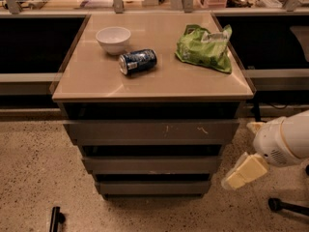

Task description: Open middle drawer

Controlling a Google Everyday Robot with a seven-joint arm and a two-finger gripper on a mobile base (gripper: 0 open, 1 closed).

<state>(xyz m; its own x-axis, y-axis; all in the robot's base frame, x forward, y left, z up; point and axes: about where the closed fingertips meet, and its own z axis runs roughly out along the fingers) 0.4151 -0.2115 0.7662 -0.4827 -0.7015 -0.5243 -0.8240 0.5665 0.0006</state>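
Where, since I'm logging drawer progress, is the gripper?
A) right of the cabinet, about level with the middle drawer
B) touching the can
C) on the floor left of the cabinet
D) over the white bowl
A: the gripper hangs just off the right end of the middle drawer, about level with its front.

On the desk (91, 83) the bowl (113, 38) sits near the back left corner. The can (137, 62) lies just right of it, nearer the front edge. The bag (205, 48) lies by the right edge. Under the front edge stack the top drawer (149, 131), middle drawer (152, 164) and bottom drawer (153, 187). The gripper (236, 177) hangs below the front right corner, just right of the middle drawer.
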